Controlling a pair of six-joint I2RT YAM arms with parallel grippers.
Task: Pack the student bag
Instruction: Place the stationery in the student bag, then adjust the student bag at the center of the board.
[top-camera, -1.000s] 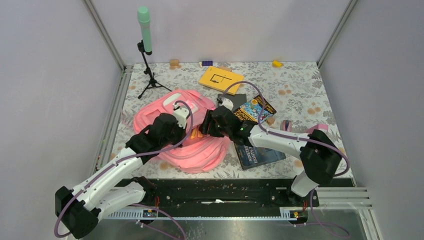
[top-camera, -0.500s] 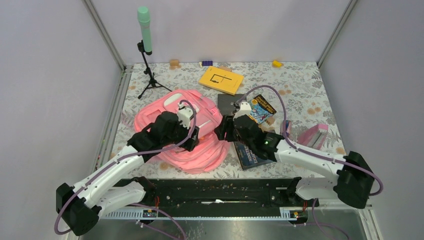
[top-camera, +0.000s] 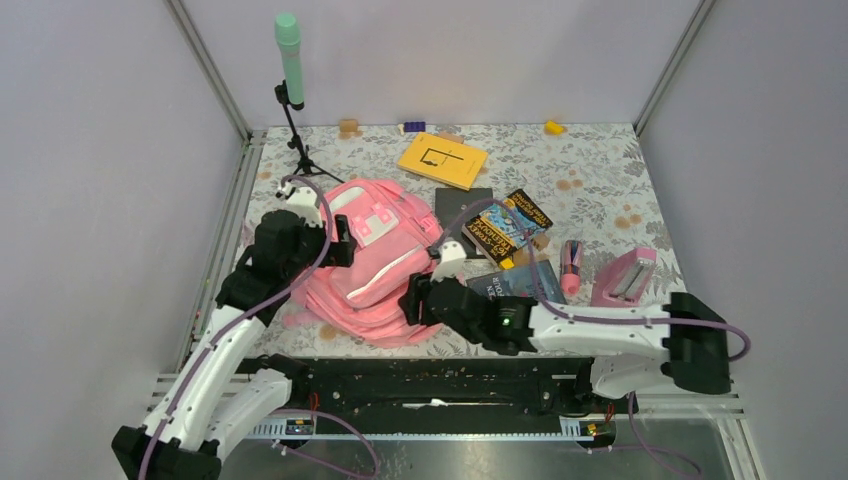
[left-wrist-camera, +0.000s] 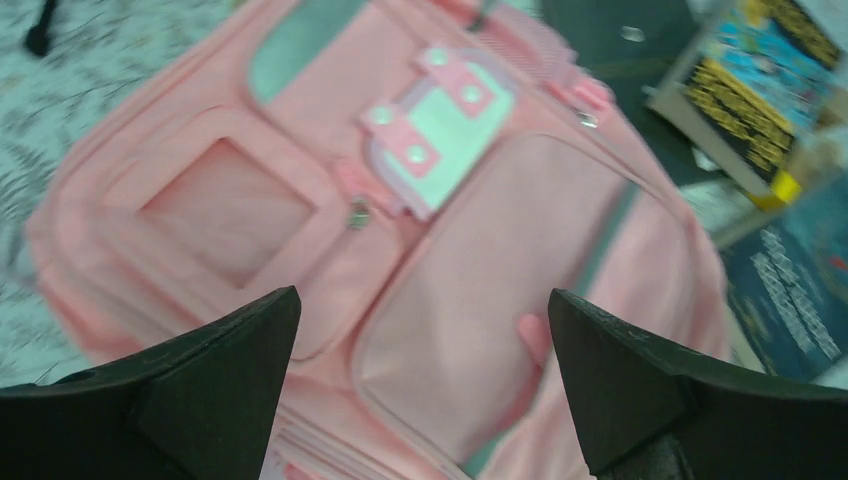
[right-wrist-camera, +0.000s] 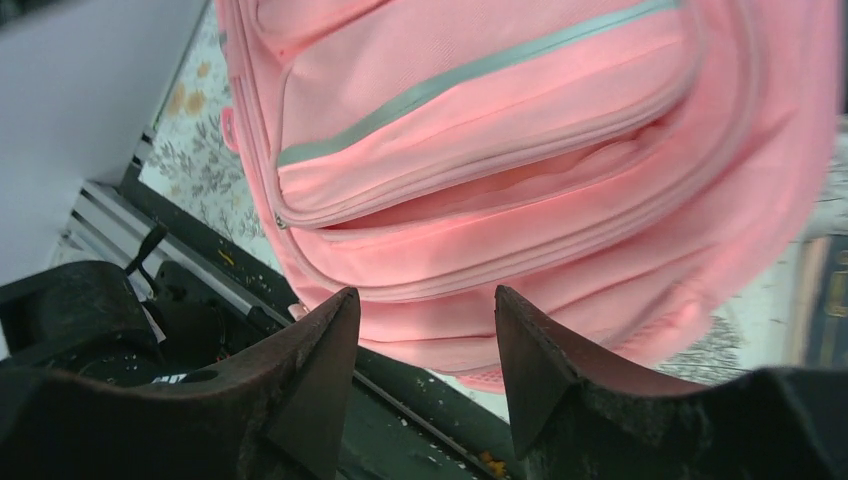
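Nearest the bases, the right gripper has its fingers spread and nothing between them. It sits low at the near right edge of the student bag, whose pink fabric and pale strip lie just beyond its fingertips. The bag lies flat with its front pockets up, and a zip on the near side stands open. The main opening cannot be made out. Farther in, the left gripper hangs over the bag's front with its fingers wide apart, grasping nothing. Out to the right gripper's right, a dark blue book and a pink pencil case lie on the table. A colourful book lies beyond them, and a yellow book farther off again. With all of these outside the bag, I judge the packing barely begun: the bag must be opened wider and each item put in.
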